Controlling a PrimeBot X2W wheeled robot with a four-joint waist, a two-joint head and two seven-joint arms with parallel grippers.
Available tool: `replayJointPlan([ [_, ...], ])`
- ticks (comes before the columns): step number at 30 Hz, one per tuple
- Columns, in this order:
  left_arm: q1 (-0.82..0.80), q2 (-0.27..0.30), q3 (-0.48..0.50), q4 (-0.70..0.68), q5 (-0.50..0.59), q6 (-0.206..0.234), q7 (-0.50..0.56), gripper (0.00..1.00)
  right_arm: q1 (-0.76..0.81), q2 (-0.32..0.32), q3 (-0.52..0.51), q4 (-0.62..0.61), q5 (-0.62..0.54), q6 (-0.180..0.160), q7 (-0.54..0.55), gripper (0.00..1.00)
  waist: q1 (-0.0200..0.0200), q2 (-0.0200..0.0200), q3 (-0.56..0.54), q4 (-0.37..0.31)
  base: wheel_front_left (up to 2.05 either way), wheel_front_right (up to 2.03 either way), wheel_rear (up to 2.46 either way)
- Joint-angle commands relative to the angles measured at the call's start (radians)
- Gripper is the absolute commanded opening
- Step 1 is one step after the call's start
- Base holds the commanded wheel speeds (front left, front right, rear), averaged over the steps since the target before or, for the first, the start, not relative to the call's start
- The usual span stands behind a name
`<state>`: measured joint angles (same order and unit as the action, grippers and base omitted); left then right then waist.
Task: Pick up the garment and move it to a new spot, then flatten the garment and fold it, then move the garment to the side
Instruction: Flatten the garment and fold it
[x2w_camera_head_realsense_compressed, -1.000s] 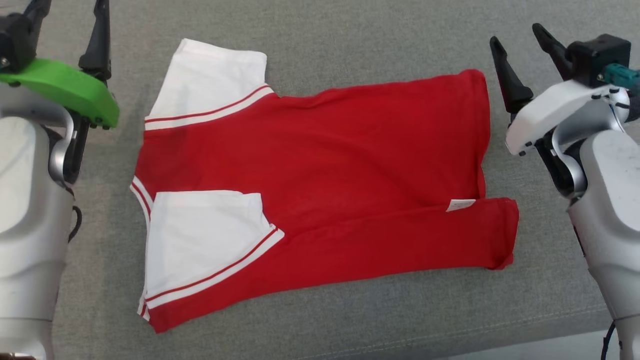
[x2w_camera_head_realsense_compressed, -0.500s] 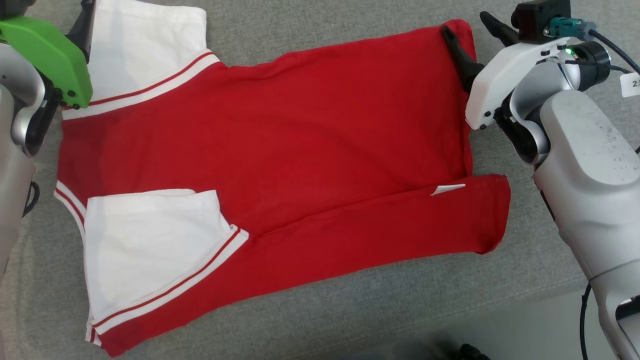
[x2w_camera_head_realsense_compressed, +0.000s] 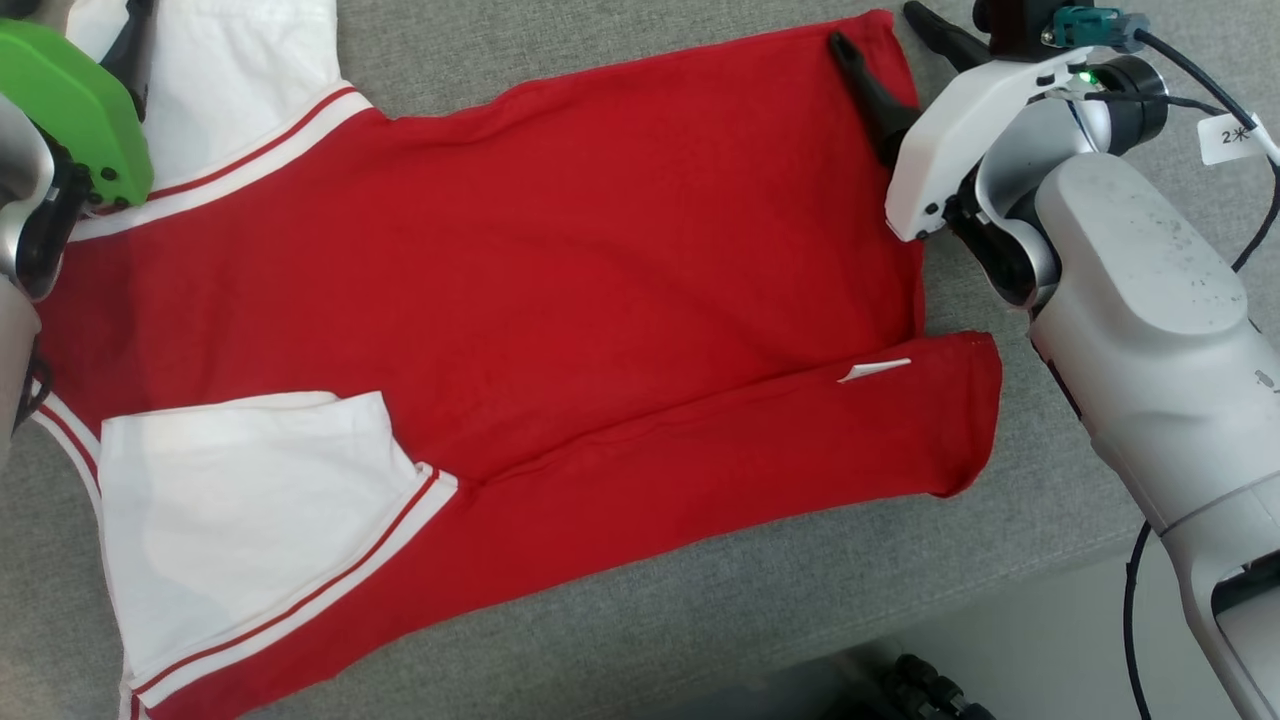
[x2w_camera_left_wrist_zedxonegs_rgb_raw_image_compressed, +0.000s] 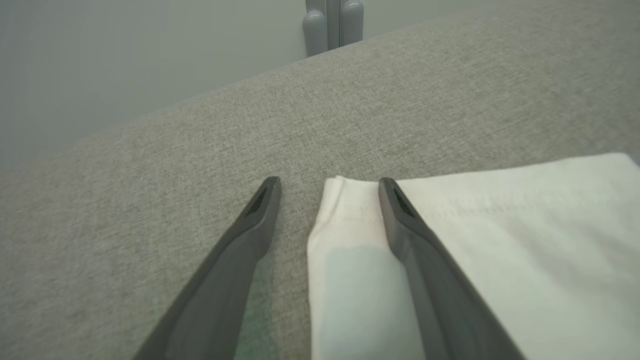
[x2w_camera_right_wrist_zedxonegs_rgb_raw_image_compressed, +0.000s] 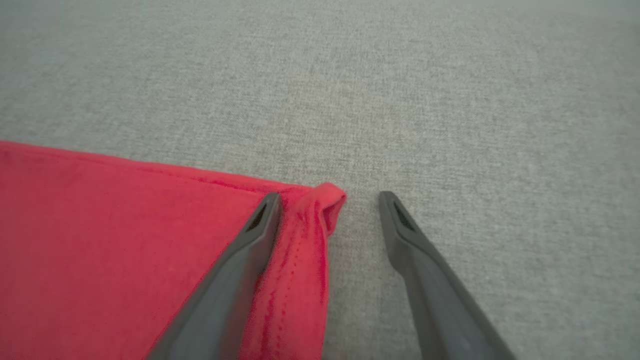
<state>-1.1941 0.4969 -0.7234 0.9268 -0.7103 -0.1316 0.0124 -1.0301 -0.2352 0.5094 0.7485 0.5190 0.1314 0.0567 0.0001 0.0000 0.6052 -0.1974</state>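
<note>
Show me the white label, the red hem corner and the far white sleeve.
white label (x2w_camera_head_realsense_compressed: 873, 370): head view, middle of the tag.
red hem corner (x2w_camera_right_wrist_zedxonegs_rgb_raw_image_compressed: 329, 199): right wrist view, its curled tip.
far white sleeve (x2w_camera_left_wrist_zedxonegs_rgb_raw_image_compressed: 525, 250): left wrist view, flat cloth near the cuff stitching.

A grey woven-fabric tabletop (x2w_camera_head_realsense_compressed: 640, 610) ends at a front edge, with pale floor (x2w_camera_head_realsense_compressed: 1040, 640) below it and a dark ribbed object (x2w_camera_head_realsense_compressed: 930, 690) lying there. Past its far edge, rounded grey posts (x2w_camera_left_wrist_zedxonegs_rgb_raw_image_compressed: 332, 27) stand against a plain wall (x2w_camera_left_wrist_zedxonegs_rgb_raw_image_compressed: 100, 60).
</note>
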Motion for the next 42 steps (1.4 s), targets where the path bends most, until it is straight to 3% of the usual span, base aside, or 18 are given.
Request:
replayJointPlan([
  [1,0.002,-0.008,-0.016,0.02,-0.016,0.002,0.02,1.0,0.003,0.005,0.016,0.016,0.013,-0.002,0.009,1.0,-0.0001,0.0,0.002,-0.002,0.0,0.0,0.0],
  [2,0.0,-0.014,-0.026,0.026,-0.023,0.002,0.027,0.43,0.0,0.005,0.026,0.02,0.023,-0.001,0.017,0.46,-0.0001,0.0,0.001,-0.001,0.0,0.0,0.0],
  [3,-0.002,-0.019,-0.035,0.03,-0.031,0.002,0.028,0.0,-0.002,0.002,0.037,0.023,0.033,-0.001,0.022,0.28,-0.0001,0.0,-0.001,0.001,0.0,0.0,0.0],
  [4,-0.004,-0.025,-0.044,0.031,-0.038,0.002,0.025,0.0,-0.003,-0.003,0.041,0.025,0.041,-0.001,0.02,0.0,-0.0001,0.0,-0.003,0.004,0.0,0.0,0.0],
  [10,-0.039,-0.025,-0.047,0.032,-0.087,0.002,-0.055,0.0,-0.029,-0.043,0.045,0.036,0.066,-0.002,-0.021,0.0,-0.0001,0.0,-0.024,0.038,0.0,0.0,0.0],
  [17,-0.059,-0.055,-0.051,0.019,-0.13,0.002,-0.17,0.0,-0.056,-0.062,0.0,0.086,0.03,-0.002,-0.15,0.0,-0.0001,0.0,-0.07,0.09,0.0,0.0,0.0],
  [24,0.016,-0.078,-0.092,-0.074,-0.177,0.002,-0.244,0.0,0.007,-0.078,0.009,0.11,0.015,-0.002,-0.234,0.0,-0.0001,0.0,-0.123,0.136,0.0,0.0,0.0],
  [30,0.111,-0.064,-0.065,-0.181,-0.181,0.004,-0.275,0.0,0.084,-0.115,0.005,0.086,-0.004,-0.002,-0.295,0.0,-0.0001,0.0,-0.154,0.162,0.0,0.0,0.0],
  [37,0.312,-0.044,0.036,-0.408,-0.134,0.068,-0.277,0.0,0.185,-0.133,-0.039,0.021,-0.036,-0.002,-0.321,0.0,-0.0001,0.0,-0.177,0.175,0.0,0.0,0.0],
  [42,0.502,-0.05,0.118,-0.572,-0.087,0.132,-0.278,0.0,0.3,-0.142,-0.124,-0.088,-0.077,-0.002,-0.322,0.0,-0.0001,0.0,-0.202,0.185,0.0,0.0,0.0],
])
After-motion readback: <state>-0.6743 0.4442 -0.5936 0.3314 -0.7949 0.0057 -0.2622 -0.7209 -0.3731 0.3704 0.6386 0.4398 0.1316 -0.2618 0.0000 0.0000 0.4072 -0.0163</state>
